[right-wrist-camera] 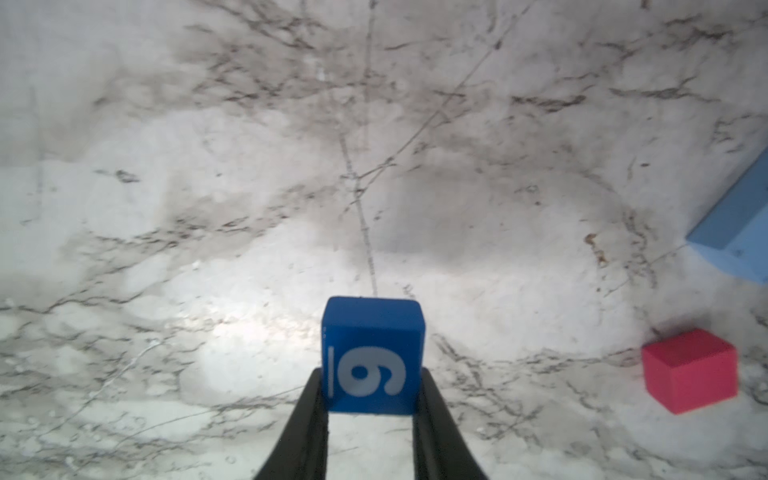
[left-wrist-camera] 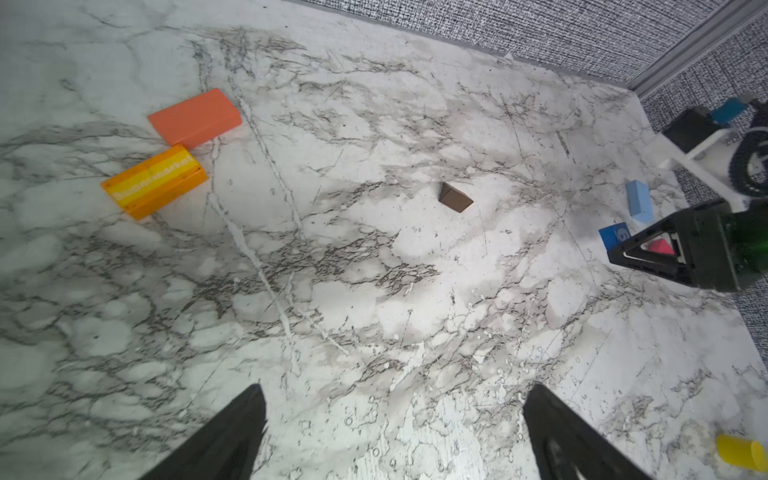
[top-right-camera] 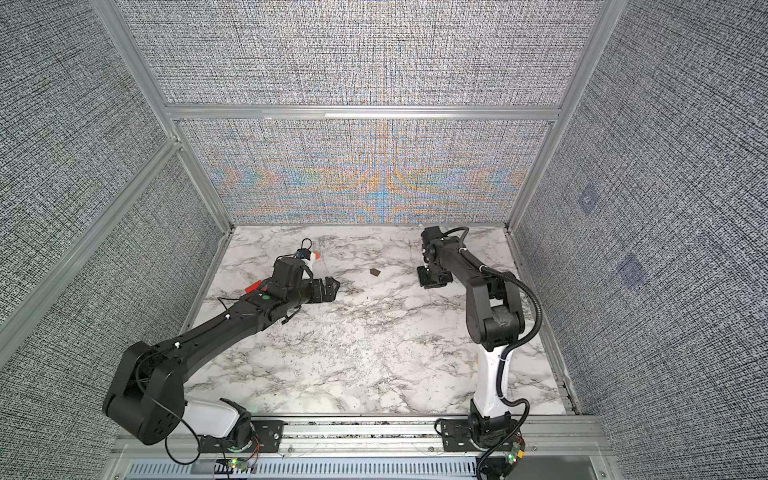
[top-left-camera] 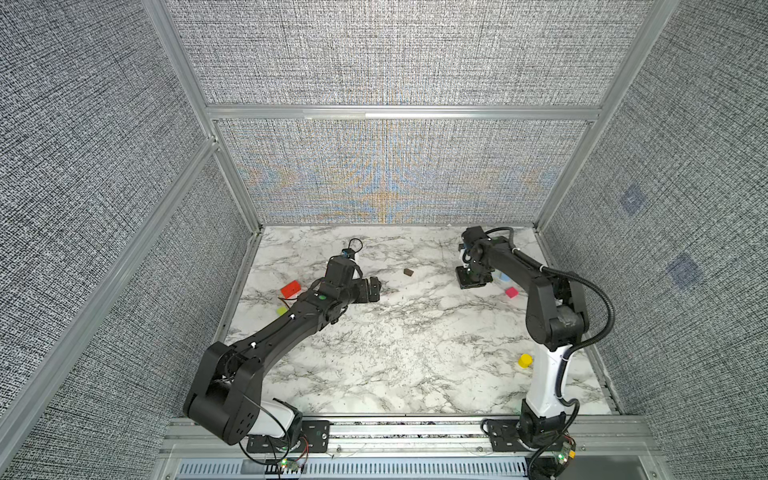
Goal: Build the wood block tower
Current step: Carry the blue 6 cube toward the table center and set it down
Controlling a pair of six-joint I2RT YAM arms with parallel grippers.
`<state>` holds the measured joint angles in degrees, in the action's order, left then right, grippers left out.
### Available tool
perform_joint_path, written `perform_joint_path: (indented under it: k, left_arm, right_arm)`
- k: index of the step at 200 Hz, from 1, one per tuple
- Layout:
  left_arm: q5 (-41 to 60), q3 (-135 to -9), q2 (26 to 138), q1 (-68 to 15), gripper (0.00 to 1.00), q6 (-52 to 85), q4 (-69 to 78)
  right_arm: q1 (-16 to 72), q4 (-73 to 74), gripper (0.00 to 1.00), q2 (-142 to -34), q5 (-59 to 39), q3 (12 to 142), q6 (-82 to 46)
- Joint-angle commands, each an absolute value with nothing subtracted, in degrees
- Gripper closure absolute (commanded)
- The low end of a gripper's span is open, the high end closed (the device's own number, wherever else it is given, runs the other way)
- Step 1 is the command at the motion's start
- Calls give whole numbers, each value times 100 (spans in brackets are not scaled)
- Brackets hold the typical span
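My right gripper (right-wrist-camera: 372, 390) is shut on a blue cube (right-wrist-camera: 372, 357) with a white numeral, low over the marble table (top-left-camera: 415, 353) at the back right. A pink cube (right-wrist-camera: 690, 370) and a light blue block (right-wrist-camera: 735, 232) lie beside it. A dark brown block (top-left-camera: 408, 272) lies alone at the back middle. My left gripper (left-wrist-camera: 392, 415) is open and empty, pointing toward the brown block (left-wrist-camera: 455, 198). An orange slab (left-wrist-camera: 195, 117) and a striped orange-yellow slab (left-wrist-camera: 154, 181) lie side by side at the back left. No tower is in view.
A yellow cylinder (top-left-camera: 525, 360) stands by the right arm's base. A red-orange slab (top-left-camera: 291, 289) and a small yellow-green block (top-left-camera: 282, 311) lie left of the left arm. Grey walls with metal rails (top-left-camera: 399, 112) enclose three sides of the table.
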<state>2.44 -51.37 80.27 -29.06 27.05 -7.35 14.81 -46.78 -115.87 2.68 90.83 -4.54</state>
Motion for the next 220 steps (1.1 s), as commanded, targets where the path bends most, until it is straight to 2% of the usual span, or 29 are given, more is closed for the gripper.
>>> perform_joint_path:
  k: [1,30,71,114,182,220]
  left_arm:
    - [-29,-5010,7821,-2900,1,2825,-1090]
    - [-418,-4928,7790,-2900,1,2922,-1420]
    - [-1731,-5089,7890,-2900,1,3826,-2216]
    - [-1762,-5405,7916,-2900,1,3716,-2787]
    - [-1482,-5195,7848,-2901,1,3638,-2663]
    - [-1310,-5092,7916,-2900,1,3612,-2496]
  right_arm:
    - [1793,-4555,78,-11414,319,8844,-1063]
    - [2210,-4273,78,-11201,48,8454,-1745]
    - [2879,-4346,78,-11465,142,8669,-2151]
    - [3308,-4517,78,-11891,220,9217,-2343]
    - [3430,-4796,77,-12407,365,9710,-2457]
    - [3445,-4852,72,-12583,440,9765,-2465]
